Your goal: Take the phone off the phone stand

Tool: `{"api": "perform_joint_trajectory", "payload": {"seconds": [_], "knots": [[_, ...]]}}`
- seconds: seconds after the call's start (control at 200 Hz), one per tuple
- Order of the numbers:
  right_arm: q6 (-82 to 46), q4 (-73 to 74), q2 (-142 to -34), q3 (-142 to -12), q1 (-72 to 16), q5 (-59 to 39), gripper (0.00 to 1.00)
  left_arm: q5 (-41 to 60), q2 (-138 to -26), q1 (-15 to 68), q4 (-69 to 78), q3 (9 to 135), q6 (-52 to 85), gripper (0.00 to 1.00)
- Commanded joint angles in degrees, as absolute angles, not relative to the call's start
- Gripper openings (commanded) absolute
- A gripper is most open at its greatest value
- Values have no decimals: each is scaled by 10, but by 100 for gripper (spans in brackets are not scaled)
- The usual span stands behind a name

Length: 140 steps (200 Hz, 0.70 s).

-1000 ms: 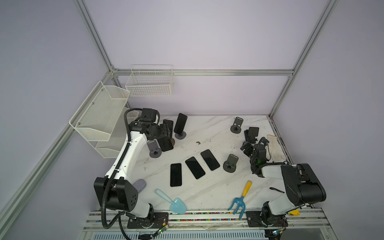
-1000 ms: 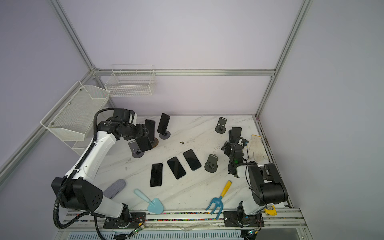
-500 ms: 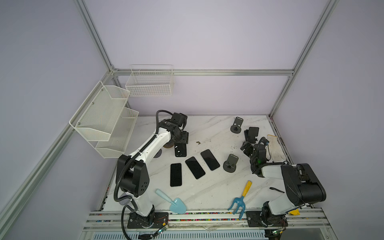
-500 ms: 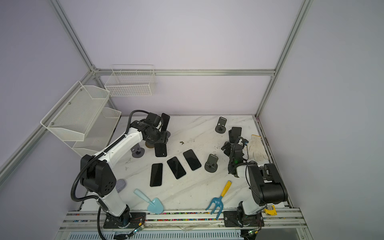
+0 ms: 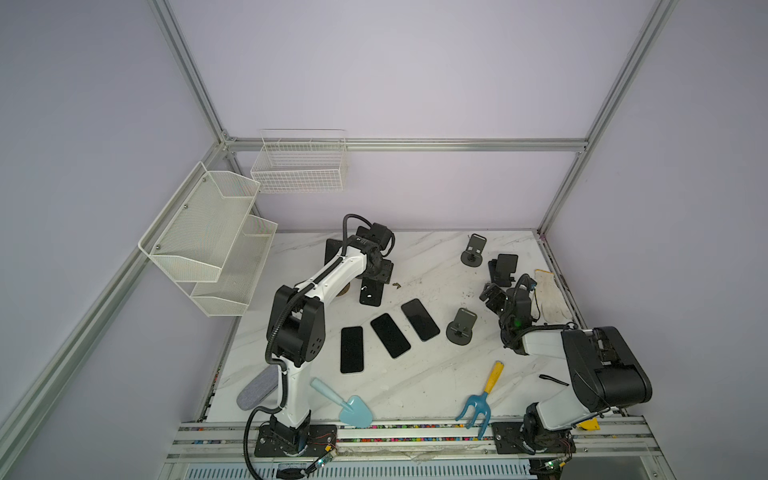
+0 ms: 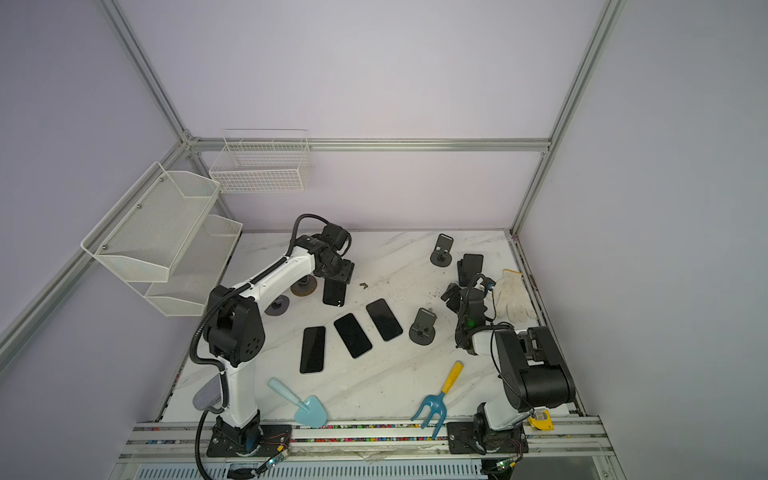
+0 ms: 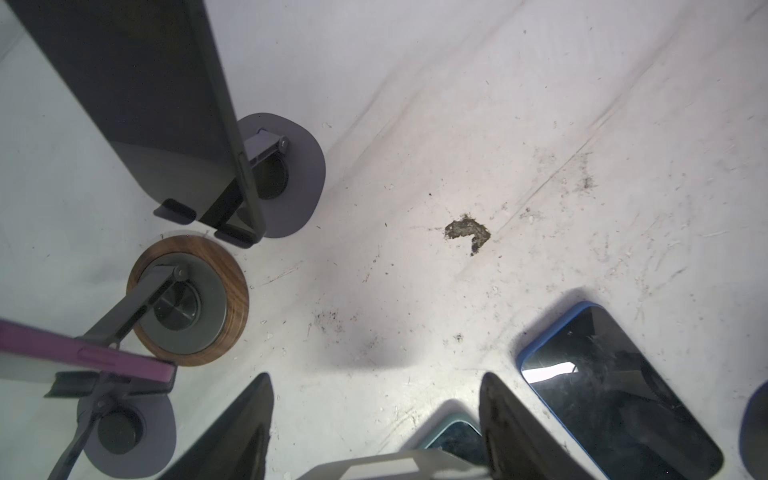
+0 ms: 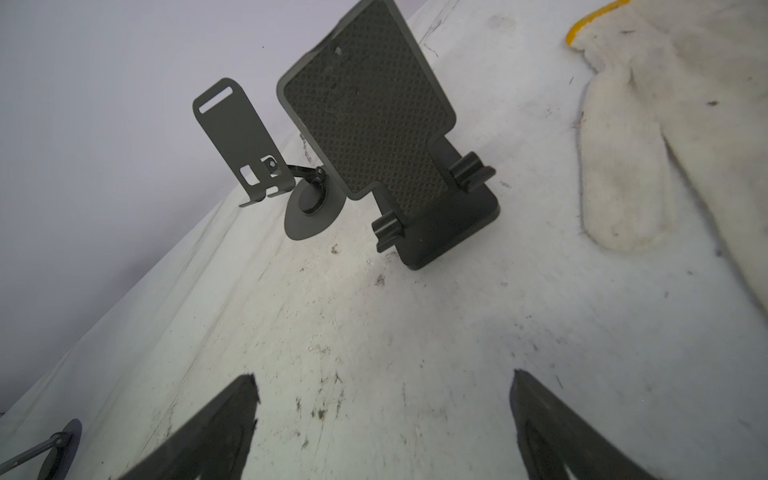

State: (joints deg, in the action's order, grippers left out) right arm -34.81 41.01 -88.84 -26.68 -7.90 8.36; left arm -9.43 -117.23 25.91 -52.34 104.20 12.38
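Counter [image 5: 415, 376]: the phone [image 5: 370, 296] hangs upright above it, free of the wooden-based stand [image 7: 232, 291] nearby, just behind three flat phones [image 5: 390, 335]. Judgement: lower slowly, lay flat beside that row, release only on contact. Left pincer [image 5: 375, 279] clamped on the phone's upper end; right pincer [image 8: 384, 380] spread wide, empty.

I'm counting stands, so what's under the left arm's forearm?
A wood-based stand and a grey stand base peek out; the left arm covers their upper parts in both top views.

A dark phone [image 5: 370, 293] is held by the left gripper [image 5: 377, 277] at mid-frame; three phones [image 5: 390, 335] are laid flat on the worktop [image 5: 436, 374] just below.
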Motion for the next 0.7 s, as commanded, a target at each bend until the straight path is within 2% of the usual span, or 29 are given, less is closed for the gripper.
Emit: {"api": "perform_joint_trajectory", "payload": {"seconds": [0.0,0.695], "knots": [[-341,403,-890,-277,-84,98,96,-109,-1184,259,-508,1123,97,64],[-335,396,-892,-283,-96,113,96,-85,-1297,258,-497,1141,97,64]]}}
